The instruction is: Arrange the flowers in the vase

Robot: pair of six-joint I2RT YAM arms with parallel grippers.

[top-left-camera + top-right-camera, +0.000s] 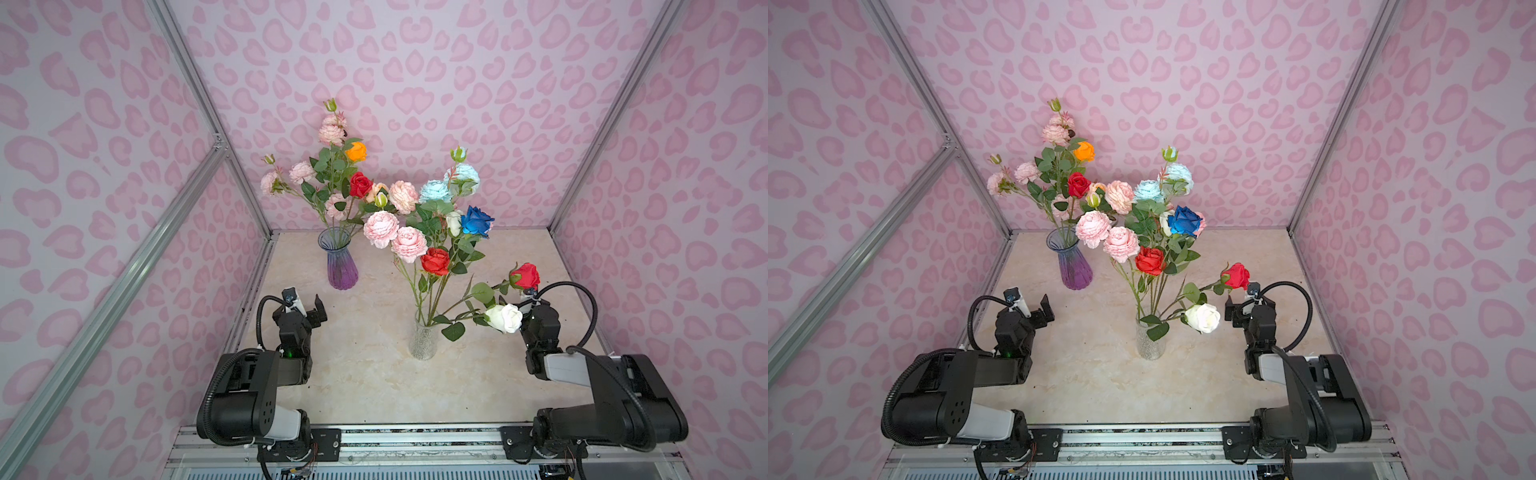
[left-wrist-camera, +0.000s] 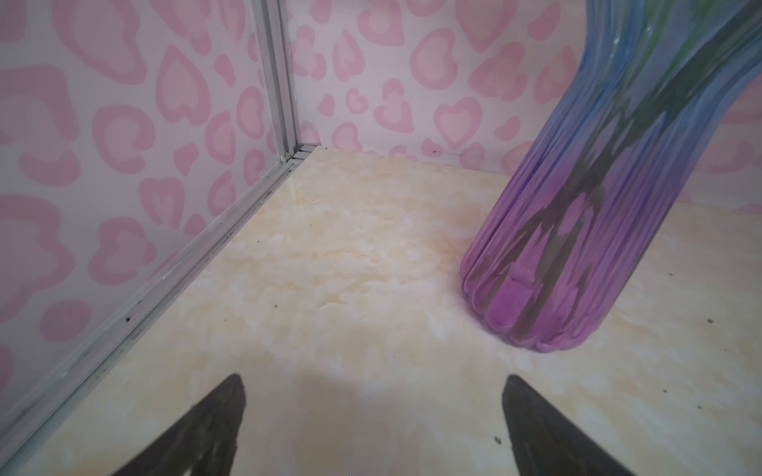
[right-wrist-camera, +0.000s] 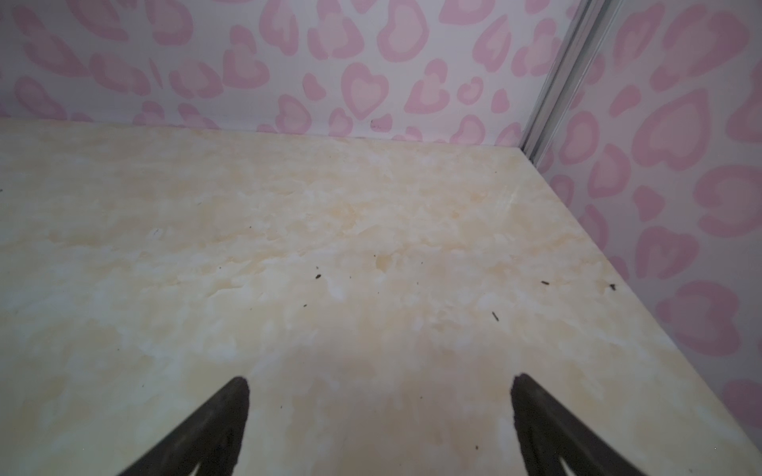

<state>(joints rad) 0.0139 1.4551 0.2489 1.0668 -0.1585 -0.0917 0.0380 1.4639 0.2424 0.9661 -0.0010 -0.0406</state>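
Note:
A purple-and-blue ribbed vase (image 1: 341,266) (image 1: 1075,266) (image 2: 577,247) stands at the back left, holding pink, orange and red flowers (image 1: 332,174). A clear glass vase (image 1: 423,338) (image 1: 1149,338) stands mid-table with pink, light-blue, blue, red and white flowers (image 1: 436,232). Its white rose (image 1: 505,318) and a red rose (image 1: 525,276) lean out to the right. My left gripper (image 1: 307,309) (image 2: 373,379) is open and empty, low over the table in front of the purple vase. My right gripper (image 1: 1239,309) (image 3: 380,378) is open and empty beside the white rose, which partly covers it in a top view.
The marble tabletop (image 1: 374,374) is boxed in by pink heart-patterned walls (image 1: 415,62) on three sides, with aluminium posts (image 1: 199,83) in the corners. A metal rail (image 1: 415,436) carrying both arm bases runs along the front edge.

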